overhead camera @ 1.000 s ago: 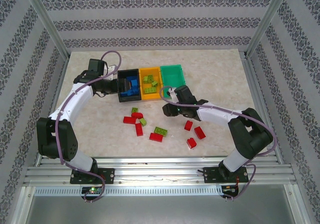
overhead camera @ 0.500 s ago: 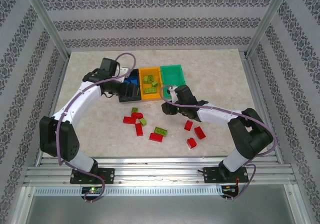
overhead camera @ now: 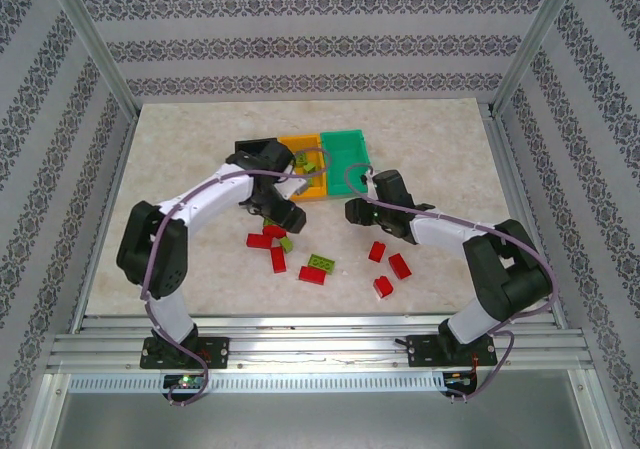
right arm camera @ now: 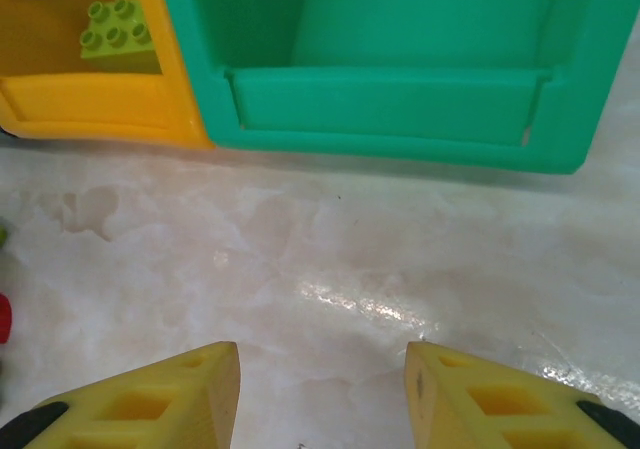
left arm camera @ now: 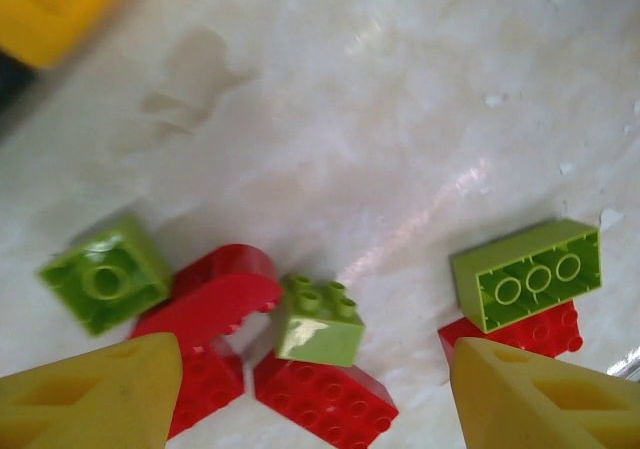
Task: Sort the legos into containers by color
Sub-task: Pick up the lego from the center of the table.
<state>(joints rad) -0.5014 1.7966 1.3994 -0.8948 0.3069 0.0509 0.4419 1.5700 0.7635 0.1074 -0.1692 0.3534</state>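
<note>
Left end effector [overhead camera: 283, 212]: hangs over the surface [overhead camera: 180, 149], just nearer than the orange-yellow bin [overhead camera: 300, 147] and slightly to its left. Its yellow fingers [left arm camera: 95, 394] stand wide apart with nothing between them. Loose legos beneath it, all nearer than the orange-yellow bin, listed from the left wrist view: a small lime brick [left arm camera: 103, 274] touching a red arched brick [left arm camera: 215, 291]. Next, a tilted lime brick [left arm camera: 318, 319] rests against a flat red brick [left arm camera: 325, 397]. Further right, a long lime brick [left arm camera: 528, 281] appears to lie on a low red brick [left arm camera: 520, 334], though the contact is hard to judge. Orange-yellow bin: open-topped, holding lime pieces, among them a lime brick [right arm camera: 115, 29] seen in the right wrist view. Green bin [overhead camera: 348, 154]: touching the right side of the orange-yellow bin, the two near walls in line. Right end effector [overhead camera: 353, 212]: nearer than the orange-yellow bin and to its right, low over bare surface just before the green bin's near wall. Its fingers [right arm camera: 150, 399] are spread, with nothing gripped. Three loose red bricks lie on the surface well nearer than the orange-yellow bin and to its right: first red brick [overhead camera: 376, 252], second red brick [overhead camera: 399, 265], third red brick [overhead camera: 382, 288], near one another but apart.
</note>
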